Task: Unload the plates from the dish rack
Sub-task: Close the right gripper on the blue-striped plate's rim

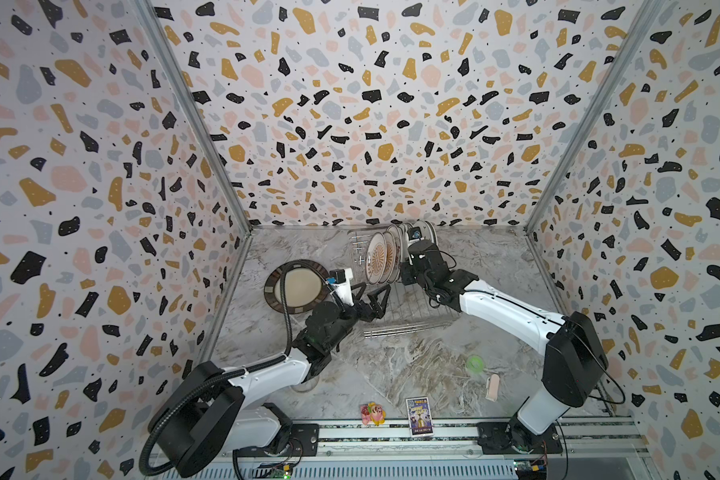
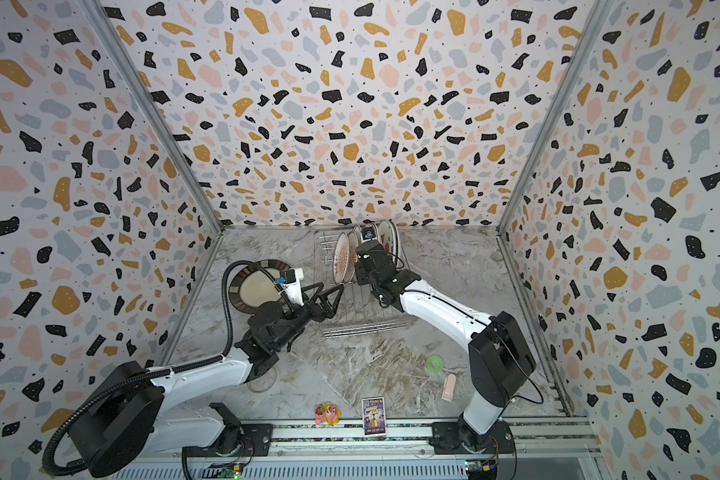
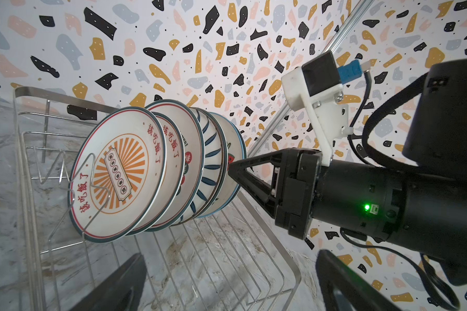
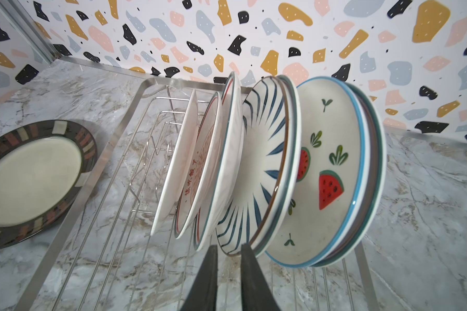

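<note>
Rim of striped plate [image 4: 259, 167] lies in front of the right claw [image 4: 228, 249].

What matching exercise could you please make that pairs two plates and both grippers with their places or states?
1 brown-rimmed plate
2 sunburst plate
3 left gripper
4 right gripper

A jaws slightly open in front of the striped plate
B flat on the table beside the dish rack
C jaws wide open
D upright in the dish rack

Pairs: 1-B, 2-D, 3-C, 4-A
</note>
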